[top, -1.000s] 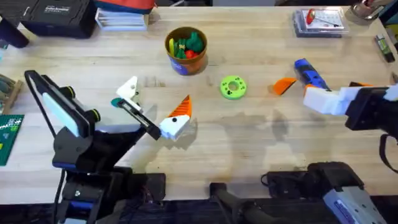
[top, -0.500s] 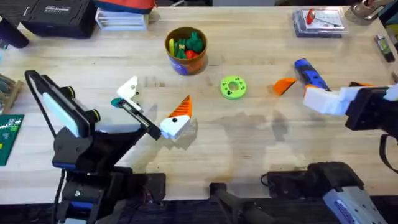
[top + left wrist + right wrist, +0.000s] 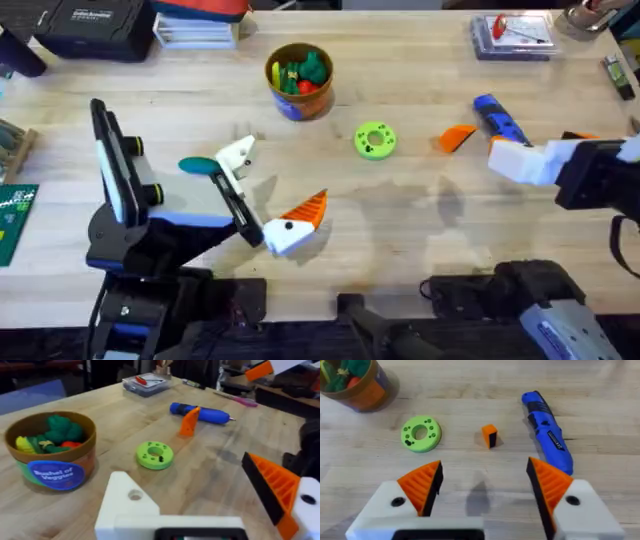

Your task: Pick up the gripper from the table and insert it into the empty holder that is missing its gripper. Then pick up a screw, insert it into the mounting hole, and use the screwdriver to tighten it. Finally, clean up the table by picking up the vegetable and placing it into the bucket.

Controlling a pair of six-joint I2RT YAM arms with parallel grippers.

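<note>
Overhead view: a wooden table (image 3: 400, 240) is seen from above. The vegetable (image 3: 198, 165), a flat teal oval, lies at about nine o'clock from the table's middle, its long axis running nine to three. The left gripper (image 3: 262, 190) is stretched flat over the table from its base at seven o'clock, its white fingers spread wide with nothing between them; the vegetable lies at roughly ten o'clock from the midpoint of those fingers, just beside the farther white finger, and whether they touch cannot be told. The bucket (image 3: 299, 81) stands at twelve o'clock, already holding toy vegetables. The right gripper (image 3: 515, 160) is held high at three o'clock, next to the blue screwdriver (image 3: 498, 118). The left arm is judged much the nearer to the vegetable.

Left wrist view: the bucket (image 3: 50, 452), a lime-green disc (image 3: 155, 455) and the screwdriver (image 3: 200, 412) are seen beyond the spread fingers.

Right wrist view: the right gripper (image 3: 485, 490) is seen open and empty above bare wood; the screwdriver (image 3: 547, 435) lies at about one o'clock from it.
</note>
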